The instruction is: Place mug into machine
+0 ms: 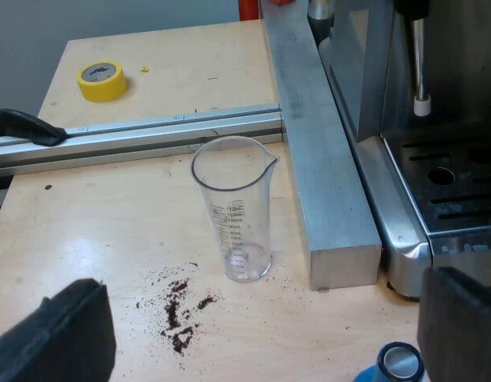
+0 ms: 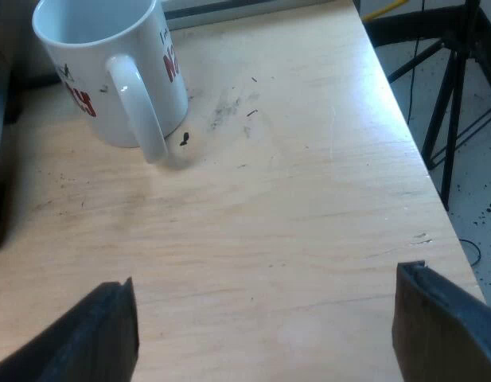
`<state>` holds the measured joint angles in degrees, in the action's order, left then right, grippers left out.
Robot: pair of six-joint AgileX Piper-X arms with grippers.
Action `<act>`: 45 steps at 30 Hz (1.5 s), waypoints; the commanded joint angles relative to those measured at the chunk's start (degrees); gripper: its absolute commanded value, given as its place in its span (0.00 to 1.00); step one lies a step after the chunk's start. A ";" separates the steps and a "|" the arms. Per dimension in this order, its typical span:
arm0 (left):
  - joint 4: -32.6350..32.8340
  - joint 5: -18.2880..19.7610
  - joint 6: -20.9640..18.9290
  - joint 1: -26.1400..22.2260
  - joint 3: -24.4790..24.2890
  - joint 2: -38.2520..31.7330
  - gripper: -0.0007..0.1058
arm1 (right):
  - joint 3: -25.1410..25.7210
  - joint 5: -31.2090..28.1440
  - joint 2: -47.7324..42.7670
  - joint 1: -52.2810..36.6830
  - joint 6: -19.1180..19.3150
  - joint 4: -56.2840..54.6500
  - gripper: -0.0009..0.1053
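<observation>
Here's the mug, standing upright on the wooden table, ahead of the right gripper and well apart from it. That gripper's jaws are spread wide with nothing between them. It's a white glazed mug with red lettering round the wall. Its handle points back toward the gripper, and the inside looks empty as far as I can see in. A few dark specks lie on the wood just beside its base. I'd call it ceramic: stiff, with a fair bit of weight, slick on the glaze, and likely to chip if it knocks the metal of the machine. The handle loop looks like the surest hold, pinched flat so it can't swing. Failing that, one finger inside the rim and one outside on the wall would do. Meanwhile the left gripper hangs over the table with its jaws wide and empty too, above the measuring glass and a scatter of coffee grounds. The espresso machine stands close by, and its drip tray is open to receive the mug.
</observation>
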<state>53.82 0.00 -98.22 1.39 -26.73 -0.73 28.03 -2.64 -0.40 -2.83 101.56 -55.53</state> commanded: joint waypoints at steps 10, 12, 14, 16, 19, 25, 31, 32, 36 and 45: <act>2.23 7.88 -0.88 1.00 -4.36 -4.93 0.74 | 6.05 0.35 0.83 -0.24 4.16 -0.55 0.65; 1.09 10.32 -0.87 3.82 -6.17 -2.97 0.74 | 7.84 1.58 2.37 -0.24 4.18 -0.54 0.65; 0.42 12.43 -0.87 6.70 -7.08 -1.60 0.74 | 9.47 3.57 4.14 -0.24 4.18 -0.54 0.65; -0.96 14.43 -0.87 9.93 -7.13 -0.64 0.74 | 11.13 6.83 6.89 -0.24 4.59 -0.31 0.65; -2.46 17.06 -0.60 14.43 -7.13 1.06 0.74 | 11.72 10.12 9.14 0.72 5.44 0.54 0.65; -6.24 23.28 -0.45 21.88 -3.96 2.74 0.74 | 11.72 13.20 11.62 4.25 10.46 0.93 0.65; -14.68 27.51 -0.27 25.06 3.77 2.72 0.74 | 9.50 12.76 12.06 5.37 11.02 4.00 0.65; -16.55 29.05 -0.29 25.09 5.37 2.72 0.74 | 8.29 12.76 12.06 5.37 10.88 5.19 0.65; -24.68 30.41 -0.29 25.08 11.63 2.85 0.74 | 3.51 12.76 12.19 5.37 10.58 10.94 0.65; -29.71 30.41 -0.29 25.08 16.14 4.37 0.74 | -8.55 10.38 12.45 5.37 10.38 27.33 0.65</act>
<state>25.62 29.88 -98.55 26.21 -10.28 3.27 20.66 7.84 12.18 2.47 111.92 -31.51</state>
